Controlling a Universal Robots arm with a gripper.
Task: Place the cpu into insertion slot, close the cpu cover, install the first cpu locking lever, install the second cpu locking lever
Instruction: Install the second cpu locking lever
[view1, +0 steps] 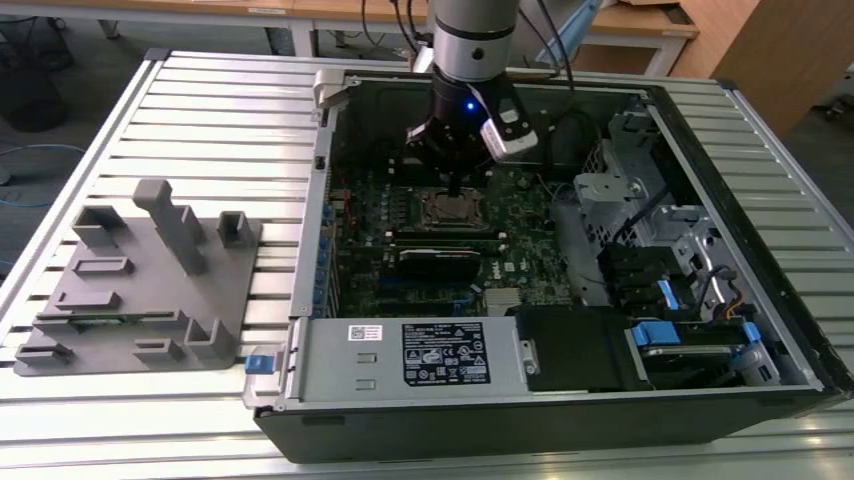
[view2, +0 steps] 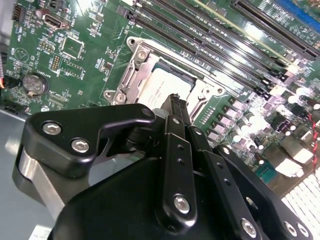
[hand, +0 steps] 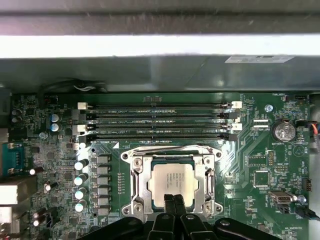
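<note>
1. Exterior view: even, diffuse room light; the ribbed table (view1: 160, 100) is bright, while the open computer case (view1: 747, 300) holds a dim, shadowed interior.
2. First wrist view: a blown-out white band of glare (hand: 160, 46) crosses the case wall; the circuit board (hand: 260, 150) below is evenly lit and sharp.
3. Second wrist view: glare washes out the memory slots (view2: 260, 40); the near gripper (view2: 175, 107) body is dark but sharp.

Exterior view looks down; both wrist views closely share the insertion slot (hand: 170, 185).
</note>
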